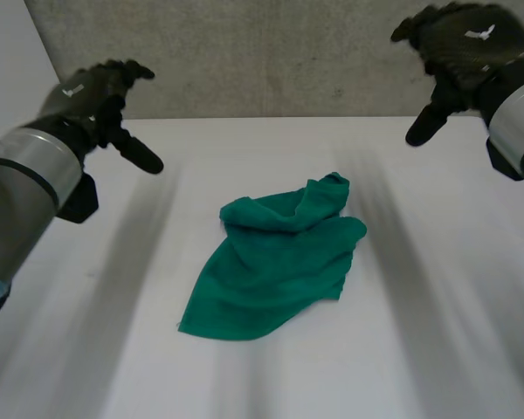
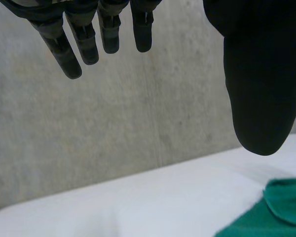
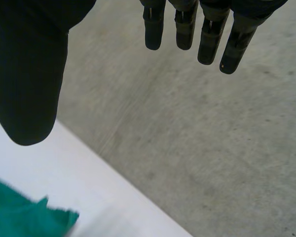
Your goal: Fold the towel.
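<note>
**Both hands up and empty, towel crumpled between them**

Towel (image 1: 275,266) lies bunched on the white table (image 1: 419,349). Its long axis is diagonal: the flat corner is near, toward the robot's left; the lumped folds are far, toward its right. Left hand (image 1: 96,96) hangs far-left of the towel, right hand (image 1: 463,48) far-right. Both are raised and well apart from it, neither clearly nearer. Both hands: fingers straight, thumb spread off, holding nothing. Bare surface all round the towel, so room to spread. Grey wall (image 1: 271,52) beyond the towel's far end. My read: flatten first, then fold.
</note>
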